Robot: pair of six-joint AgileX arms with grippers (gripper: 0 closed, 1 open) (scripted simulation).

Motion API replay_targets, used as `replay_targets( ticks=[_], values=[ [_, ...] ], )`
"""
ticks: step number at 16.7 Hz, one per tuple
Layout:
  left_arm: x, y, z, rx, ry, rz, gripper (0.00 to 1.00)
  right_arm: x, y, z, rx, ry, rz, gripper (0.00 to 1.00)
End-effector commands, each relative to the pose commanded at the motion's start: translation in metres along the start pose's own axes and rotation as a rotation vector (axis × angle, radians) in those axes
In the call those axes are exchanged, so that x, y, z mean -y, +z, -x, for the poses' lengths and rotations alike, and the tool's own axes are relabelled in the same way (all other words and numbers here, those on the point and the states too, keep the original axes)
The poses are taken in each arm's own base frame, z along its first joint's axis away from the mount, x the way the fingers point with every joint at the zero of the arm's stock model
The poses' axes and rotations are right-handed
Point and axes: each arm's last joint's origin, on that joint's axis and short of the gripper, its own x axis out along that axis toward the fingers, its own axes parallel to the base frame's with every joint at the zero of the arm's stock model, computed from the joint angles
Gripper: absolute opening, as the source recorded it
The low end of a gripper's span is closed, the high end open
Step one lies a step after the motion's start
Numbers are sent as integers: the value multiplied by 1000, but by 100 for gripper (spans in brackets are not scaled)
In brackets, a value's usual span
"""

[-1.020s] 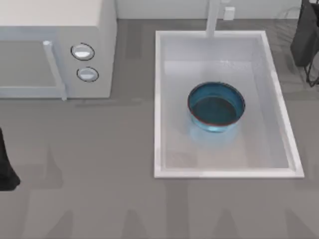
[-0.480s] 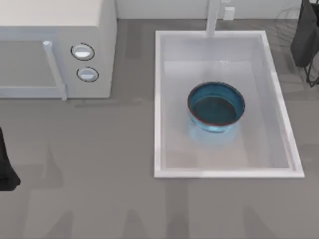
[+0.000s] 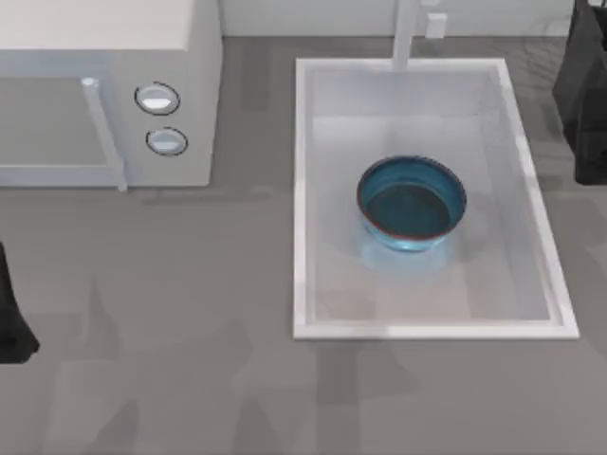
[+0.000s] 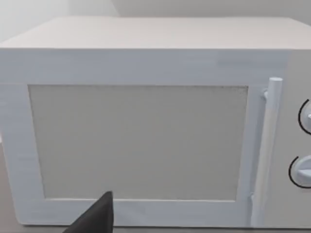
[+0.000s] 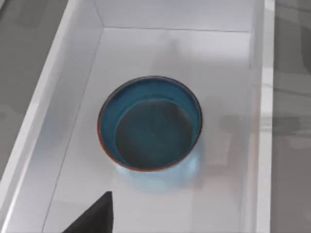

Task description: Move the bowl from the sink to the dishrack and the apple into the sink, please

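The teal-blue bowl (image 3: 412, 204) with its reddish-brown rim stands upright inside the white sink (image 3: 300, 190), a little right of the basin's middle. In the right wrist view the bowl (image 5: 150, 124) lies below and ahead of my right gripper (image 5: 95, 218), which is well apart from it. My right arm (image 3: 583, 95) is a dark shape at the top right edge, beside the sink's right rim. My left arm (image 3: 9, 313) stays parked at the left edge, and my left gripper (image 4: 97, 218) faces the microwave door. The apple and the dishrack are out of view.
A white microwave (image 3: 104, 95) with two round knobs and a bar handle stands at the back left. The pale faucet (image 3: 406, 33) rises behind the sink. Grey countertop (image 3: 190, 360) spreads across the front and left.
My right arm has shifted at the top right edge, reaching lower along the sink's right side. The bowl and my left arm have not moved.
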Motion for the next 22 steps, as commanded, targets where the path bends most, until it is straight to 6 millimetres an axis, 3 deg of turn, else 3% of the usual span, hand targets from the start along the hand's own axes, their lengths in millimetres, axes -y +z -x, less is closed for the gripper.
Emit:
replay_targets(
  ticks=[3, 6, 10, 13, 17, 22],
  values=[
    [0, 0, 0, 0, 0, 0, 100, -29, 31, -60, -268, -2, -24, 100],
    [0, 0, 0, 0, 0, 0, 100, -58, 45, -131, -497, -37, -46, 100],
    [0, 0, 0, 0, 0, 0, 100, -92, 44, -220, -682, -106, -68, 100],
    [0, 0, 0, 0, 0, 0, 100, -112, 38, -270, -726, -153, -75, 100],
    [0, 0, 0, 0, 0, 0, 100, -131, 33, -305, -699, -194, -78, 100],
    [0, 0, 0, 0, 0, 0, 100, -139, 31, -315, -670, -211, -77, 100]
  ],
)
